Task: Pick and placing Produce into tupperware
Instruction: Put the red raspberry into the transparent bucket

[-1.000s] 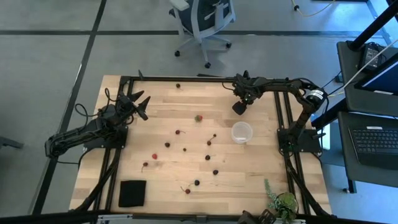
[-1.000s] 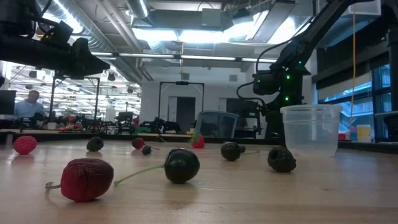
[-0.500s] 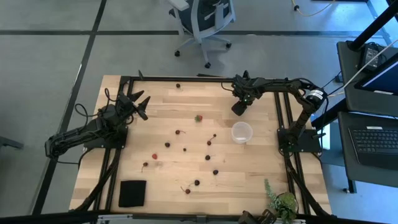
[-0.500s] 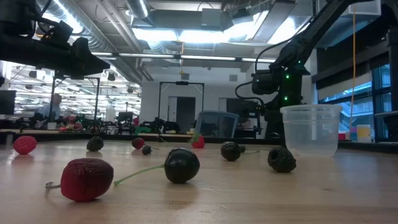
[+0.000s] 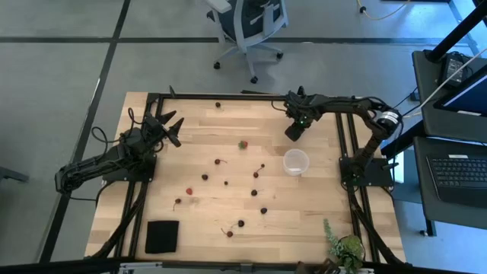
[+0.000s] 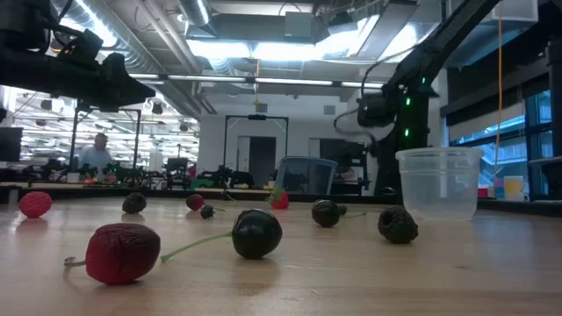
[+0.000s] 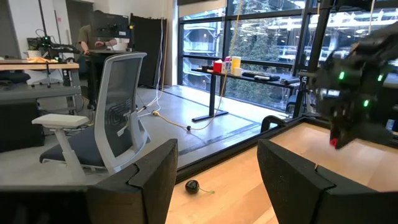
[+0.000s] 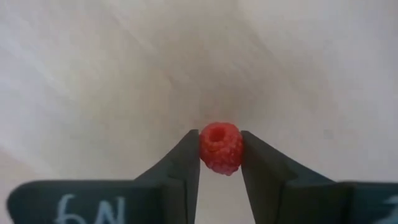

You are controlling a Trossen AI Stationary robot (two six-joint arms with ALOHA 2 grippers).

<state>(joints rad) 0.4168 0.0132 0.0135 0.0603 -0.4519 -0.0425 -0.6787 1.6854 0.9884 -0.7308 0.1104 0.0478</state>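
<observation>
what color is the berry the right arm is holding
Bright red raspberry, clearest in the right wrist view.

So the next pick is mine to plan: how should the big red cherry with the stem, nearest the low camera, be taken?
Grip the large red cherry across its rounded body from above, lightly; its thin green stem trails sideways on the wood, so close across it, not along.

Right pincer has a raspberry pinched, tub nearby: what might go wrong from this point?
1. The right pincer grips the soft red raspberry only at its fingertips; it may crush or slip out.
2. In the high view that pincer is beside, not over, the small round translucent plastic tub; an early release would miss.
3. The light tub could tip if bumped.
</observation>
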